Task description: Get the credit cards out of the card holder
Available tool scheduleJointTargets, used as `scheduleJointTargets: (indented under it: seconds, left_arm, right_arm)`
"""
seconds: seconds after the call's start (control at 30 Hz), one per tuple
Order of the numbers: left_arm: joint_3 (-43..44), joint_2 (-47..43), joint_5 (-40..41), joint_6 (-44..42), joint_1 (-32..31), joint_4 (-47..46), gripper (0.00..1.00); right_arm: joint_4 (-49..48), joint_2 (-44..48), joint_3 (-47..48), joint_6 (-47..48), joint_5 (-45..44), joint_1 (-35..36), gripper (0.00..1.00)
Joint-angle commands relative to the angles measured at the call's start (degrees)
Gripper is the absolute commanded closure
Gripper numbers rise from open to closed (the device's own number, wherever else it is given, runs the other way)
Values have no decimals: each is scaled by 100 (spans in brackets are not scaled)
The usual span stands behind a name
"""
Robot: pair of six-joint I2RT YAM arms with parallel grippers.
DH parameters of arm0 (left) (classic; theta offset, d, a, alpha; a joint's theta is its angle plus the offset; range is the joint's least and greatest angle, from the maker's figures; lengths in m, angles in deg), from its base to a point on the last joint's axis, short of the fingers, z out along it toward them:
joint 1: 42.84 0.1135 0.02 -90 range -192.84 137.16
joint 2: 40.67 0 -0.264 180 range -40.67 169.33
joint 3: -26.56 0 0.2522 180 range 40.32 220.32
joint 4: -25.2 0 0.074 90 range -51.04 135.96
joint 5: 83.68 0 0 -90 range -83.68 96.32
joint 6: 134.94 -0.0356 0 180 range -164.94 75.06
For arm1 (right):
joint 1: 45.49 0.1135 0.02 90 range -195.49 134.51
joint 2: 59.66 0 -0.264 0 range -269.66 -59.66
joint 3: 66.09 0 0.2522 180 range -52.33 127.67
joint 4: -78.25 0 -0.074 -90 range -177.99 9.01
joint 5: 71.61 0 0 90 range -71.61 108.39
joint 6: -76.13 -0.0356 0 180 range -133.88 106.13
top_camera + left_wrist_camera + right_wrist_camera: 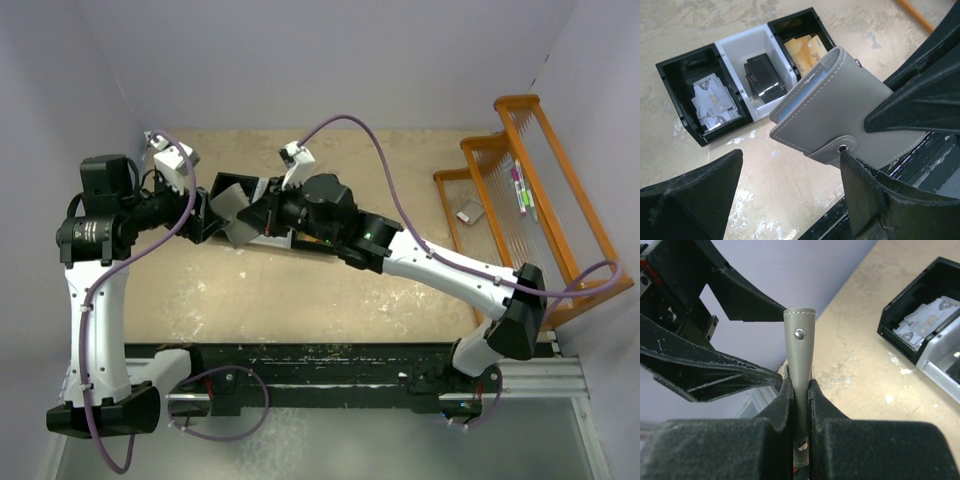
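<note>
Right end effector (800, 386) | pinches card holder (799, 340) | smooth grey, white-stitched, flat

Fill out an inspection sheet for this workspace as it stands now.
Surface: beige mottled tabletop, stained in places.
Job's things: grey stitched bifold card holder, folded and held off the table; cannot tell whether any cards remain inside. In the black-and-white three-compartment bin tray, one kind per compartment, lie white-silver cards, black cards and orange-gold cards.
Clutter: orange wooden rack at the right edge, holding marker pens.
Grippers: right gripper shut on the card holder; left gripper open at the holder's edge, not gripping.
Cables: purple cables loop over both arms.
Surroundings: pale lilac walls.
</note>
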Motion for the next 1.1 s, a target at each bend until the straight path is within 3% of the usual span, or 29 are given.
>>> scheduleJointTargets:
  seconds: [0.0, 0.2, 0.43, 0.63, 0.73, 1.07]
  left_arm:
    - [-211, -89, 19, -373, -20, -333, 19]
    - [-284, -168, -292, -503, -68, -245, 20]
    - [-614, -365, -62, -692, -71, -260, 25]
    - [-820, -479, 359, -291, -84, -860, 42]
    - [-832, -530, 589, -132, -81, -1102, 46]
    - [-1067, -681, 355, -387, -82, -951, 41]
  right_arm:
    - [142, -135, 607, 161, -1195, 284, 100]
    - [186, -356, 861, 100, -1491, 479, 100]
    - [153, -499, 1057, 24, -1536, 595, 100]
    - [136, -703, 1242, -101, -1543, 736, 100]
    - [193, -832, 1347, -101, -1537, 825, 100]
    - [117, -990, 1343, -242, -1410, 922, 100]
